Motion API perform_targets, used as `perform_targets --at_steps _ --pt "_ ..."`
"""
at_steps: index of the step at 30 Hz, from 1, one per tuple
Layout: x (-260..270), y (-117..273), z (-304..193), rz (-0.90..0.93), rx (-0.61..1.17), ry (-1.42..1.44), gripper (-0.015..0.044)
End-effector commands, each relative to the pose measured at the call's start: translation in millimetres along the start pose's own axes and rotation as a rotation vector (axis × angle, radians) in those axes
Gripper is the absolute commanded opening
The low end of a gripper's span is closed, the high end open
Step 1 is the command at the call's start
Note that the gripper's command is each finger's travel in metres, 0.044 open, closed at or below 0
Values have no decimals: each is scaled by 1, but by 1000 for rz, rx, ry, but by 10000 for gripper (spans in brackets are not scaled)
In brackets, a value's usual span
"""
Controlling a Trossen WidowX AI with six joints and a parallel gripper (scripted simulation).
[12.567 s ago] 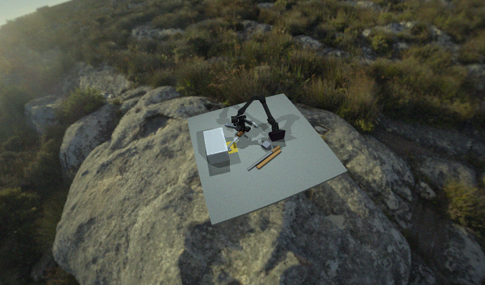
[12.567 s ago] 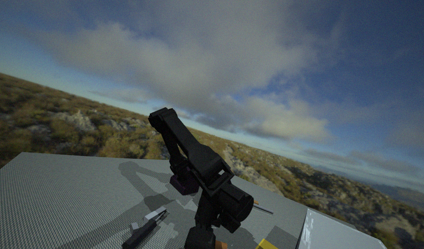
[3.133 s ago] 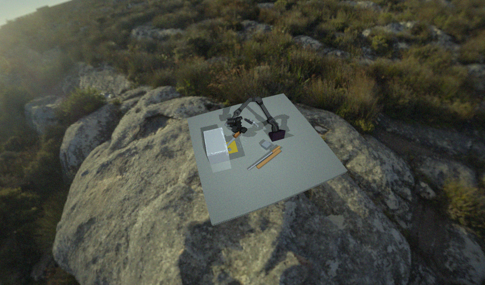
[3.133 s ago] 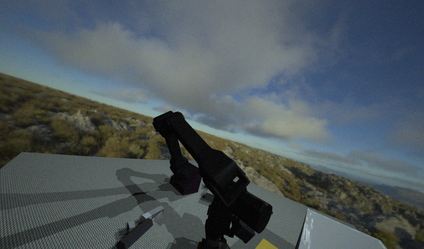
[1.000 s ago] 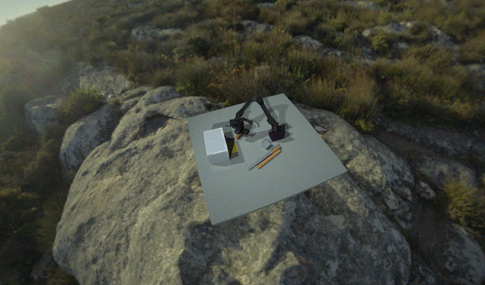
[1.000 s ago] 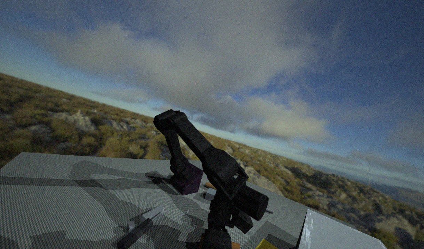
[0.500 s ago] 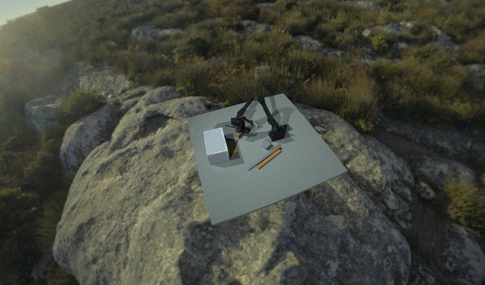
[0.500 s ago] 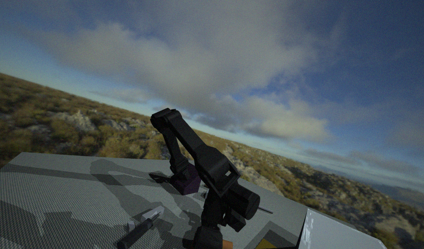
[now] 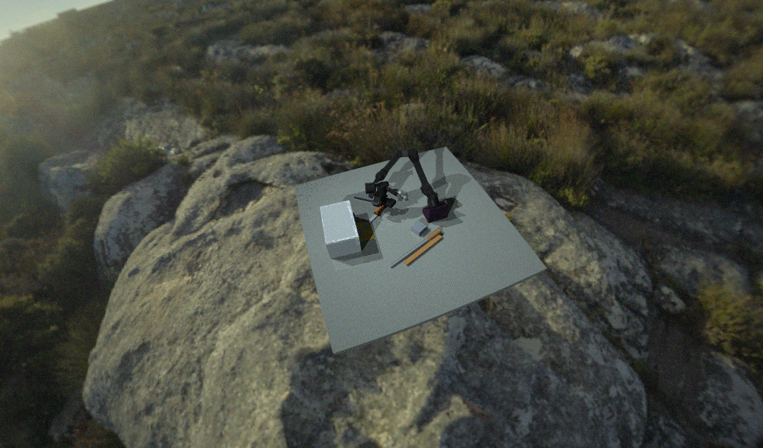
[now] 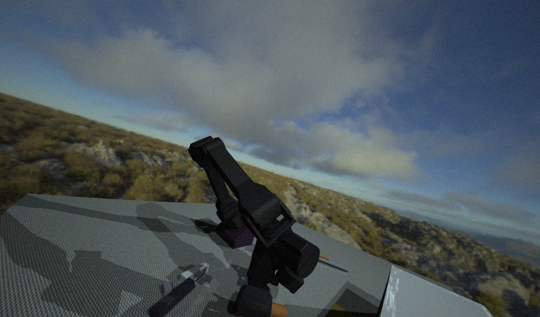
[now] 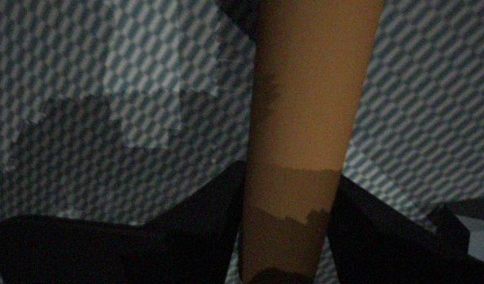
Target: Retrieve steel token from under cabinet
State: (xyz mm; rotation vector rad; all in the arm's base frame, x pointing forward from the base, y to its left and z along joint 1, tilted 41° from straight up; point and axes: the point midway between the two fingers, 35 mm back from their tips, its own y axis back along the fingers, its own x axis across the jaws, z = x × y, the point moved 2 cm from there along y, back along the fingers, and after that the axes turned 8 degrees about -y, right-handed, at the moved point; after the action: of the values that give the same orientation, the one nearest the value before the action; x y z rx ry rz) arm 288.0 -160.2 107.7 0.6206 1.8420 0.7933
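Observation:
My gripper (image 9: 381,206) (image 11: 283,175) is shut on the orange handle (image 9: 379,211) (image 10: 279,310) (image 11: 309,99) of a tool, low over the table. The tool's thin dark shaft (image 9: 374,218) points toward the yellow marked area. The white cabinet (image 9: 340,223) (image 10: 429,297) stands left of the gripper in the top view. The yellow marked area (image 9: 365,231) (image 10: 336,310) lies in shadow along its front and is partly hidden. The steel token cannot be made out, and the far end of the shaft is too small to tell. The wrist view shows handle, fingers, table and part of a grey and dark object at the right edge.
A silver and dark tool (image 9: 396,193) (image 10: 194,272) lies beside the gripper. A thin grey bar (image 9: 363,197) shows behind the gripper. A grey block (image 9: 419,228), an orange-handled grey rod (image 9: 407,254) and an orange stick (image 9: 423,250) lie near the purple arm base (image 9: 435,211) (image 10: 240,237).

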Motion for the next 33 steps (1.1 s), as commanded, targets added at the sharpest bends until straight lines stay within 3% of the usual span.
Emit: perform_targets --at_steps 1,33 --pt "-1 -1 -8 2 2 3 0" --pt "-8 1 -37 0 3 0 0"
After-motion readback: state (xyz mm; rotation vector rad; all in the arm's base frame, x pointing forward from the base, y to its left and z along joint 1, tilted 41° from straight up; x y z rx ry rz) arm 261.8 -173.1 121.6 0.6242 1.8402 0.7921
